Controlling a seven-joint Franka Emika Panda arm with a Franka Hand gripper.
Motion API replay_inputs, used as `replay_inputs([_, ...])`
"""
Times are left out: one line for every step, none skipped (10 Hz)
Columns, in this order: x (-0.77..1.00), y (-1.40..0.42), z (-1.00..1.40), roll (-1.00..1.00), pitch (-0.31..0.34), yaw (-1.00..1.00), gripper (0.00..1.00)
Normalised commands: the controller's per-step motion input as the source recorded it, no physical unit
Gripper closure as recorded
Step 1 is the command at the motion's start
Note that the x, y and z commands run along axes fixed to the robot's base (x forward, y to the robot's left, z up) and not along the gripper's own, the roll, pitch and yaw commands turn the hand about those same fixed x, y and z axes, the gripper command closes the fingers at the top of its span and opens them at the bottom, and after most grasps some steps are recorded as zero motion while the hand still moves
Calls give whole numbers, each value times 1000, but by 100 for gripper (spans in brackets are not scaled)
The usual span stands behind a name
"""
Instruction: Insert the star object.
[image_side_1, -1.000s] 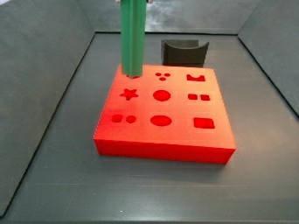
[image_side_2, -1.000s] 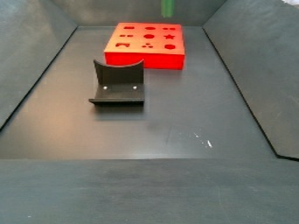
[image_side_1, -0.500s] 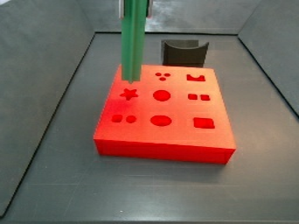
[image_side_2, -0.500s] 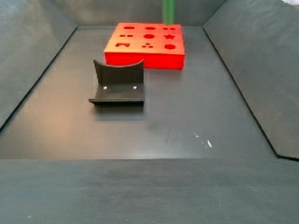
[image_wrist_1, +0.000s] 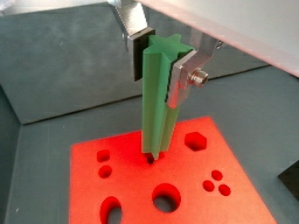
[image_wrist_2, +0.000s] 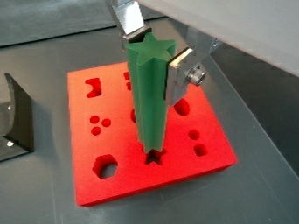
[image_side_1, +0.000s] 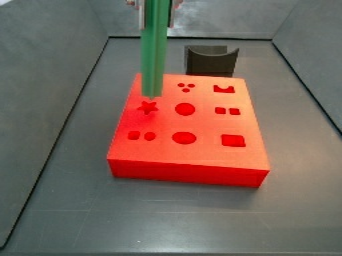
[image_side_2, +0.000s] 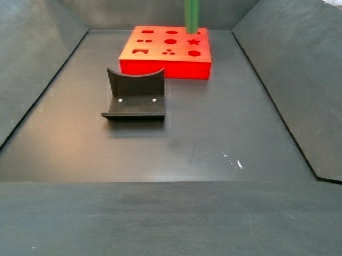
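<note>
My gripper (image_wrist_1: 162, 54) is shut on the top of the star object (image_wrist_1: 156, 101), a long bright-green ridged peg that hangs upright. It also shows as the gripper (image_wrist_2: 149, 54) shut on the peg (image_wrist_2: 149, 96). The peg's lower tip hangs just above the star-shaped hole (image_wrist_2: 152, 158) of the red block (image_wrist_2: 117, 131), whose star points show around the tip. In both side views the peg's tip is still above the red block (image_side_1: 187, 140) (image_side_2: 167, 52), short of the star hole (image_side_1: 147, 105). The gripper's fingers show at the top of one of them.
A dark curved fixture (image_side_2: 134, 95) stands on the grey floor apart from the block; it also shows behind the block in a side view (image_side_1: 210, 60) and beside it in a wrist view (image_wrist_2: 12, 118). Grey walls (image_side_1: 54, 120) surround the floor.
The peg has come straight down; its tip was above the block beside the star hole and now hangs just above the hole. The block and fixture have not moved.
</note>
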Motion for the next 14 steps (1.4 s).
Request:
replay_inputs([-17, 0, -126, -149, -234, 177, 100])
replay_inputs([-51, 0, -197, -136, -221, 174, 100])
replay_inputs([0, 0, -83, -23, -137, 91, 100])
replay_inputs([34, 0, 0, -31, -4, 0, 100])
replay_inputs([0, 0, 0, -4, 0, 0, 100])
replay_inputs([0, -26, 0, 9, -1, 0, 100])
replay_inputs([-29, -400, -234, 229, -59, -197, 100])
replay_inputs([94, -137, -149, 229, -131, -277, 100])
replay_inputs([3, 0, -51, 221, -227, -303, 100])
replay_inputs([97, 0, -17, 186, -241, -257, 100])
replay_inputs([0, 0, 0, 146, -323, -226, 100])
replay_inputs([-249, 26, 86, 4, -223, -66, 100])
replay_inputs([-331, 31, 0, 0, -243, -46, 100])
replay_inputs([-311, 114, -26, -71, -293, 0, 100])
